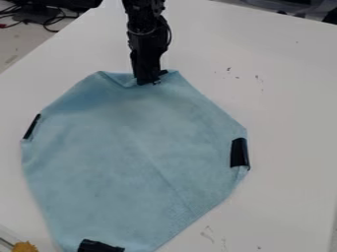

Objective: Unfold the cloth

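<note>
The cloth point(131, 162) lies on the counter point(289, 123), its bulk and long axis running from the pincer point(149, 81) toward the camera. Pincer state at the cloth's far side (grasping or released): cannot tell.

You have the end effector point(150, 82) at the far edge of the blue cloth point(131, 147), beside a crease. The cloth lies mostly spread on your white desk point(289, 98), with black patches point(239, 152) along its edges. You see dark cables point(50, 22) at upper left.
</note>
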`<state>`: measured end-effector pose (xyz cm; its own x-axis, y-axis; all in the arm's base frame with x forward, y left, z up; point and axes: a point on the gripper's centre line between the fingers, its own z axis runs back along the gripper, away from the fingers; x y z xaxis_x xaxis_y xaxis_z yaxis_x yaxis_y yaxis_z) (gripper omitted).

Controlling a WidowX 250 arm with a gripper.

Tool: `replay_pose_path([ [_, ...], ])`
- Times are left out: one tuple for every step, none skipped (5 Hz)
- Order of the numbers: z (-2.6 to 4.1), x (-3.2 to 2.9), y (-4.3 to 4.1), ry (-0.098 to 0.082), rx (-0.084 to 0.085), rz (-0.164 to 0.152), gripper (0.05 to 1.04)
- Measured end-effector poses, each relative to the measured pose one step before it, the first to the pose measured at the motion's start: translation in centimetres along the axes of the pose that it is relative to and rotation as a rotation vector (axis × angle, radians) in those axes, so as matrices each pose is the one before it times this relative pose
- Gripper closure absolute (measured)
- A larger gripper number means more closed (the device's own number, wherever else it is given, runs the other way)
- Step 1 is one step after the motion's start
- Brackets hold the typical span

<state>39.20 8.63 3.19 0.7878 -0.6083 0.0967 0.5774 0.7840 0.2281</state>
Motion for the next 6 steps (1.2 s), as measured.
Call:
replay_pose_path([
  [-0.47,-0.226,0.69,-0.0277,0.0039,-0.0106,0.855],
  [-0.252,-0.261,0.201,-0.0054,-0.004,0.0032,0.6],
  [0.348,0.262,0.508,-0.0049,0.0162,-0.0089,0.294],
  [0.11,0.432,1.714,-0.0326,0.0638,-0.0241,0.083],
  [-1.023,0.478,1.786,-0.0175,0.0474,-0.0439,0.077],
  [-0.494,0.704,1.231,-0.0219,0.0488,-0.0353,0.083],
])
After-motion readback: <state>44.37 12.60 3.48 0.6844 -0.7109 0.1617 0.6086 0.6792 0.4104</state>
